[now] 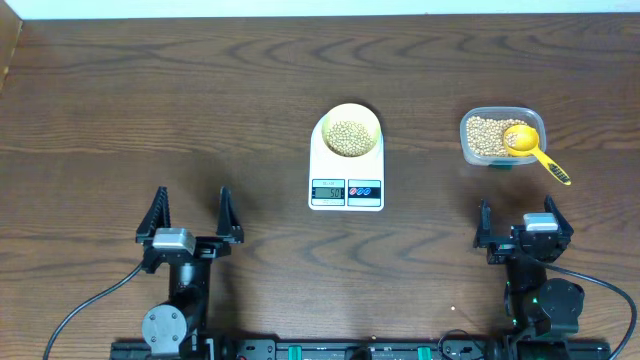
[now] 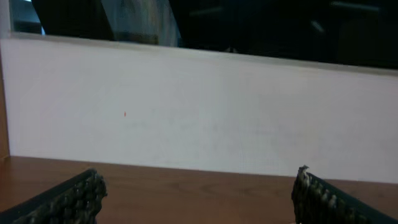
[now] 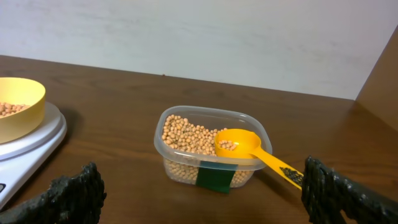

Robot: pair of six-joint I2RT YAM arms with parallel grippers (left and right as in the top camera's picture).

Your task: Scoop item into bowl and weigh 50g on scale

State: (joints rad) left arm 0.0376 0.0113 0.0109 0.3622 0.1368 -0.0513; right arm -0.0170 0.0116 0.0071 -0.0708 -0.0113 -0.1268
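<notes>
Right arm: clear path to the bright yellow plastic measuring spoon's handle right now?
Probably yes. The right end effector, open and empty, faces the bright yellow plastic measuring spoon, whose handle overhangs the rim of the clear rectangular plastic tub toward it; only bare table lies between.

The scale (image 1: 346,203) is sitting at the middle of the tabletop (image 1: 150,100), the bowl (image 1: 326,125) resting on its far end with beans (image 1: 347,138) lying inside. To its right, the tub (image 1: 500,110) is standing, holding more beans and the spoon (image 1: 537,153), whose handle is sticking out over the near-right rim.
</notes>
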